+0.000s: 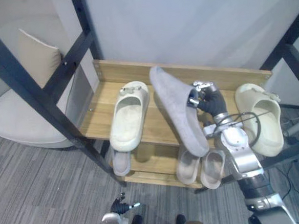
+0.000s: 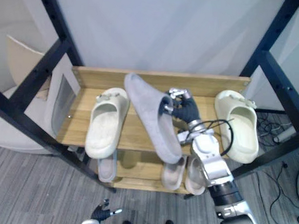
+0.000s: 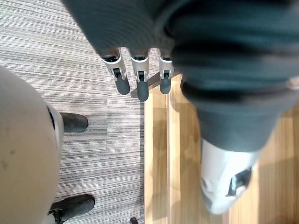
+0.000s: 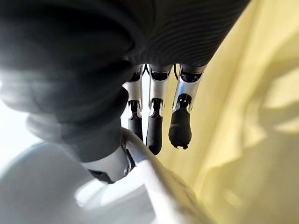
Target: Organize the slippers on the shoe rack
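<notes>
Left eye view | my right hand [image 1: 209, 101] is clutching the grey slipper [image 1: 177, 110] on edge over the top shelf of the shoe rack [image 1: 136, 72], between two cream slippers [image 1: 128, 116] | my left hand [image 3: 141, 86] is hanging low, fingers straight

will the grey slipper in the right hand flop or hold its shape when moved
Probably stiff: the grey slipper holds its shape though the right hand grips one edge. Likely light, since that grip carries it. Tilted on edge, it would probably tip flat if released.

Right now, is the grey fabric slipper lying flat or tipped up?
Tipped up: the right hand holds the grey slipper on edge over the wooden shoe rack.
</notes>
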Motion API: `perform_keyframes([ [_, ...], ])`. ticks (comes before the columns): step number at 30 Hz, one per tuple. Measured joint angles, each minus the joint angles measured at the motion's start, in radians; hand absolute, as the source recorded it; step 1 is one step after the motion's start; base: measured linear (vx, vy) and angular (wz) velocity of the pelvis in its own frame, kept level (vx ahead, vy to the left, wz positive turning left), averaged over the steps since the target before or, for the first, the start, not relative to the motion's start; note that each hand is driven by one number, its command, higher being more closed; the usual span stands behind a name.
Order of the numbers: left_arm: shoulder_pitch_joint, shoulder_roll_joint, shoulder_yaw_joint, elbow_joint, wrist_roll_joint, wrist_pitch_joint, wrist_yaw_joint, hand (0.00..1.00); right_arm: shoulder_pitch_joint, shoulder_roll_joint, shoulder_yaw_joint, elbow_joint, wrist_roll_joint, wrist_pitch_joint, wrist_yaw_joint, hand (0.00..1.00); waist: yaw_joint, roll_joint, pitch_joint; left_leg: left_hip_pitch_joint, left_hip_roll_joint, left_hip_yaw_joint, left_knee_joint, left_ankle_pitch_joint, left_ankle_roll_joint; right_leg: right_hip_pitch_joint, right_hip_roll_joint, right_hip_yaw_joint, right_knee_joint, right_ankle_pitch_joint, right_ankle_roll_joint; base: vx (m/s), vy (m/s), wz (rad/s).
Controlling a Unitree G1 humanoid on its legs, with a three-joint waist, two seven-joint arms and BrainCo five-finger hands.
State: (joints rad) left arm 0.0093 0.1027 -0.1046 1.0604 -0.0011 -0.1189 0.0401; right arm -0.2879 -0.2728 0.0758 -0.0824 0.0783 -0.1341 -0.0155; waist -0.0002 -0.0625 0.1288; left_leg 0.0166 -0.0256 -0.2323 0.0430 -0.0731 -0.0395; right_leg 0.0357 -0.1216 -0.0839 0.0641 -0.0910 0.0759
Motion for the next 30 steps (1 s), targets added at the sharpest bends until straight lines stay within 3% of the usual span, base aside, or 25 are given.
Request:
perform_keyframes([
  [14,0.000,0.000,0.000,0.012,0.004,-0.002,0.004,0.00,0.155,0.049,-0.005,-0.242,0.045,-0.068,-0.001,1.00,0.000,0.005,-0.006,0.016,-0.001,-0.001,0.006,0.002,-0.002,0.001,-0.002,0.004,0.039,-0.011,0.003,-0.02,0.005,0.00],
  [21,0.002,0.002,0.000,0.033,0.021,-0.003,0.004,0.00,0.261,0.071,0.027,-0.308,0.128,-0.094,0.077,1.00,-0.002,0.005,-0.026,0.034,-0.001,-0.001,0.010,0.002,-0.003,0.021,-0.002,0.004,0.039,-0.011,0.003,0.00,0.000,0.00],
  [30,0.001,0.011,-0.025,0.062,0.040,-0.005,0.003,0.00,0.388,0.025,0.198,-0.339,0.160,-0.096,0.188,1.00,-0.007,0.008,-0.036,0.079,-0.001,0.000,0.007,0.005,-0.006,0.034,-0.004,0.012,0.089,-0.031,0.002,-0.05,0.000,-0.01],
])
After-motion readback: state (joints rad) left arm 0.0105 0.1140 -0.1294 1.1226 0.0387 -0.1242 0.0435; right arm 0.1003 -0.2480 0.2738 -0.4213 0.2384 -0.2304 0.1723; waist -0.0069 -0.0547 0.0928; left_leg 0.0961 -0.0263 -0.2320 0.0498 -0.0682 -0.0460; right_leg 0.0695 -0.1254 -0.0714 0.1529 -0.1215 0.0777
